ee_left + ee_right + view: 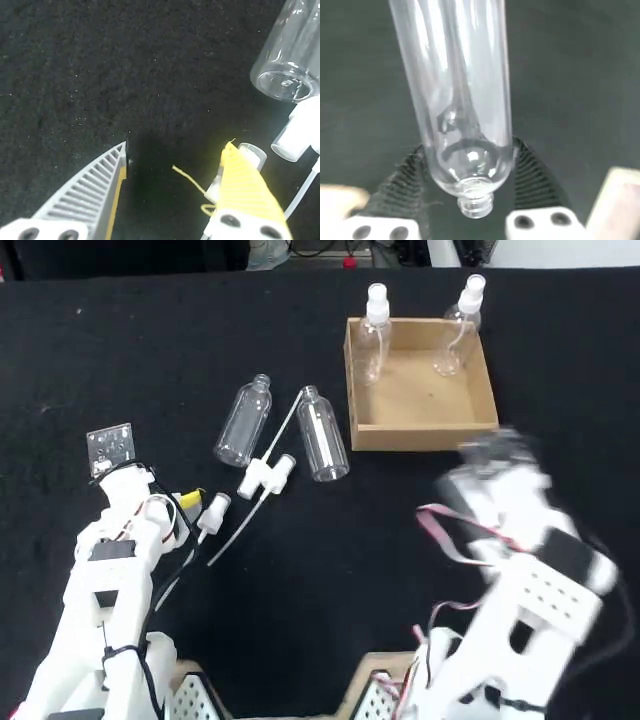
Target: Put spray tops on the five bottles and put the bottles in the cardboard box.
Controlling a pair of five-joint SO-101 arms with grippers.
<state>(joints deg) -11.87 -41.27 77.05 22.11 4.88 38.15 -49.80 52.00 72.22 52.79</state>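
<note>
Black cloth tabletop, cables past its far edge. Left tool apart, spray top by its yellow finger. Centre: open bottle and second open bottle lying flat, both clear. Cardboard box holds capped bottles, upright. Right tool clamped on a clear topless bottle.

1. Two capped bottles stand against the far wall of the cardboard box; its near floor is bare.
2. Left of the box, two lying bottles and loose spray tops crowd the table.
3. A clear bottle fills the right gripper.
</note>
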